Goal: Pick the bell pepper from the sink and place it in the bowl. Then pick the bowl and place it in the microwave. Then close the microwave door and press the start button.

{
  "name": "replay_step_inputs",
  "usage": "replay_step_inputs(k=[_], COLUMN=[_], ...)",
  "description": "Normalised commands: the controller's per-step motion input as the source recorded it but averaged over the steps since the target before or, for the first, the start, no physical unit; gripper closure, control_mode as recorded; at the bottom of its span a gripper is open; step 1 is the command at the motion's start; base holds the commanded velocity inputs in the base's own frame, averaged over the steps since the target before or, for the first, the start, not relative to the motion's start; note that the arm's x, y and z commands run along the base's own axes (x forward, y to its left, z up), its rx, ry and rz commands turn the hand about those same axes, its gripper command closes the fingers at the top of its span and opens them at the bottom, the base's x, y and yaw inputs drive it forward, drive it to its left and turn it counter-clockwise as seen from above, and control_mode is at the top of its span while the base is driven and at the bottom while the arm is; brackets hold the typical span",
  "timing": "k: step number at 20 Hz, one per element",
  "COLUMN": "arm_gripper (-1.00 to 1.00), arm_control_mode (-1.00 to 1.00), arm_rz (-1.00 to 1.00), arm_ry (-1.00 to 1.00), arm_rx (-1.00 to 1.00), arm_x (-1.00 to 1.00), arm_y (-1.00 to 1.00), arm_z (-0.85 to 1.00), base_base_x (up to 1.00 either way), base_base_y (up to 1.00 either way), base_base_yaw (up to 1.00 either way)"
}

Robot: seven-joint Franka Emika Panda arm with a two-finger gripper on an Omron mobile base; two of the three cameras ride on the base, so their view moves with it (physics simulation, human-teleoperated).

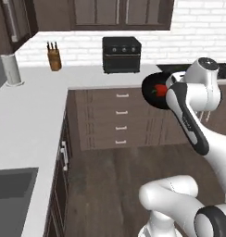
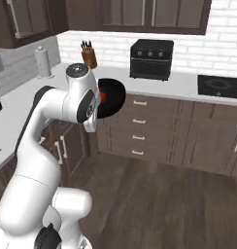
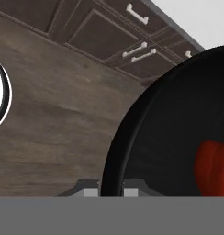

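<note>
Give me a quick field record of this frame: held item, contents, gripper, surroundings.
held item: bowl, black, carried in the air, off the counter
contents: bell pepper, red, inside the bowl
gripper: gripper shut on the bowl's rim, seen at the bottom of the hand view
below bowl: wood floor and brown drawer fronts
on counter: black oven, knife block, paper towel roll
sink: corner of the sink at lower left of the left base view
task stage: pepper in bowl; bowl not yet in a microwave
</note>
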Motion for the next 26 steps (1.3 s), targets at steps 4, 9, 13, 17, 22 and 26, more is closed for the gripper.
replay_step_inputs(k=[4, 9, 13, 17, 22, 26], arm_gripper=[1.00, 1.00, 1.00, 1.00, 1.00, 1.00], arm_control_mode=[1.00, 1.00, 1.00, 1.00, 1.00, 1.00], arm_rz=[0.00, 0.00, 0.00, 0.00, 0.00, 0.00], arm_ry=[0.00, 0.00, 0.00, 0.00, 0.00, 0.00], arm_rx=[0.00, 0.00, 0.00, 0.00, 0.00, 0.00], arm_x=[0.00, 0.00, 0.00, 0.00, 0.00, 0.00], arm_y=[0.00, 0.00, 0.00, 0.00, 0.00, 0.00], arm_z=[0.00, 0.00, 0.00, 0.00, 0.00, 0.00], base_base_x=[0.00, -0.01, -0.01, 0.00, 0.00, 0.00], base_base_y=[-0.20, -0.20, -0.18, -0.11, -0.05, -0.07], base_base_yaw=[-0.78, -0.75, -0.72, -0.70, -0.70, -0.71])
